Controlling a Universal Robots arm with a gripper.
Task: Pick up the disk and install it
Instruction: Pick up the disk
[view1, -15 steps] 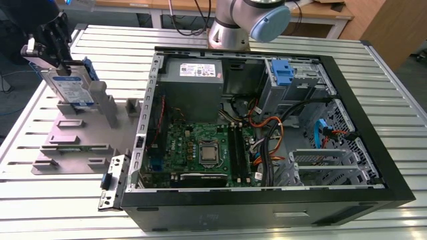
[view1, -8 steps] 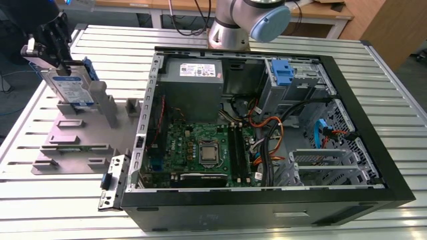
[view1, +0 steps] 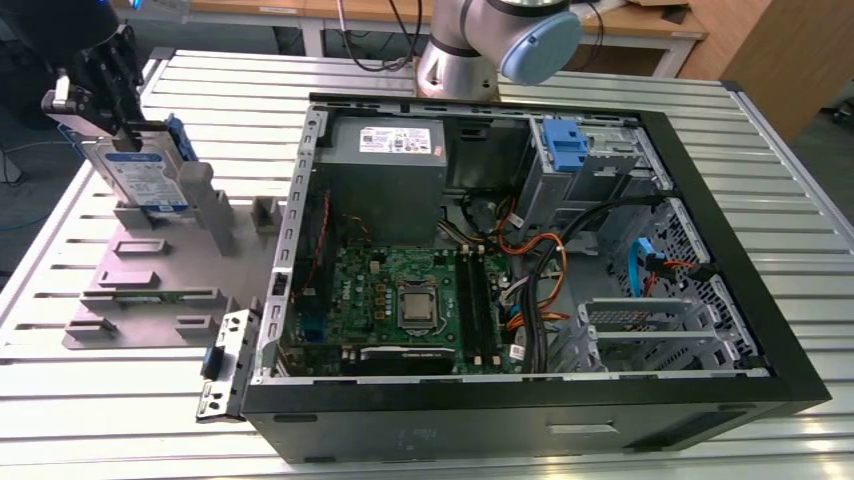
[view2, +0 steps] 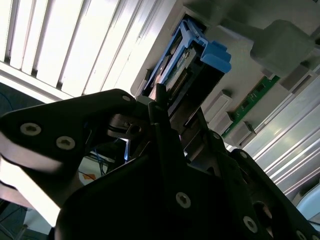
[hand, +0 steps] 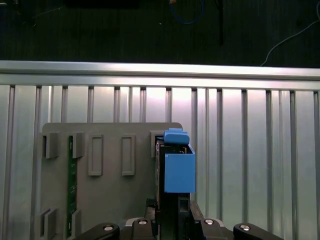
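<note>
The disk (view1: 142, 178) is a silver drive with a white-and-blue label and blue side rails. It stands on edge over the grey holder plate (view1: 160, 265) at the exterior view's left. My gripper (view1: 130, 135) comes down on its top edge from above, and the black fingers (view1: 112, 85) are shut on it. In the first wrist view the disk's blue rail (hand: 178, 170) sits between my fingers (hand: 192, 210), above the plate's slots. The second wrist view shows the disk (view2: 187, 67) just beyond my fingertips. Whether its lower edge rests in the holder slot, I cannot tell.
An open black computer case (view1: 534, 405) lies to the exterior view's right, with a motherboard (view1: 400, 300), cables, a grey power supply box (view1: 387, 150) and a bare blue bracket (view1: 567, 145) in the drive bay. A green memory stick (hand: 71, 185) sits in the holder plate. The slatted aluminium table (view1: 80, 400) lies underneath.
</note>
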